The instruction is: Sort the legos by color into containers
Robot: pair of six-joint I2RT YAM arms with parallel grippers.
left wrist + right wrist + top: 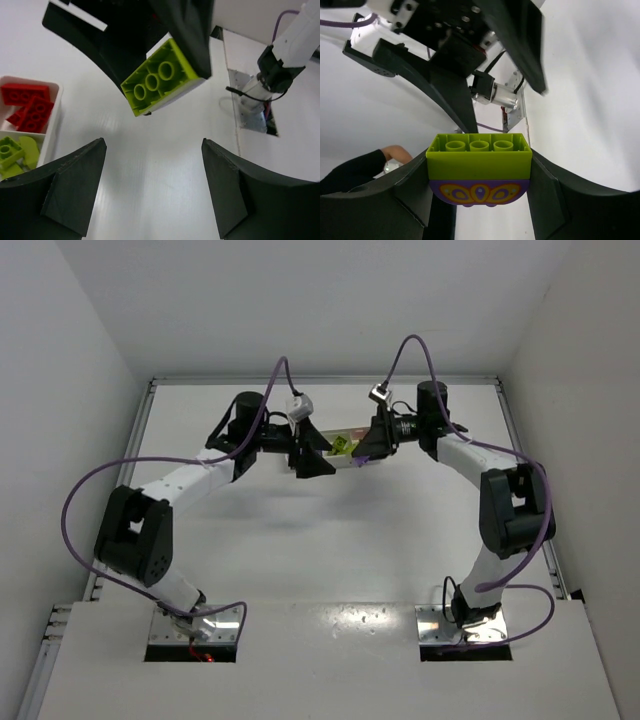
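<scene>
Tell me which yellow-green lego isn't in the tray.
The large yellow-green plastic brick clamped in the right gripper, purple piece stuck to it. The other yellow-green ones lie in the white plastic tray.

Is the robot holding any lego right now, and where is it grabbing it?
Yes. The right claw pinches a lime-green brick by its two short ends. The left claw is open and holds nothing.

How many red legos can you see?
3 red legos, all in the tray's end compartment in the left wrist view: one flat at the back, one tilted in front, one peeking out beneath. More may be hidden.
</scene>
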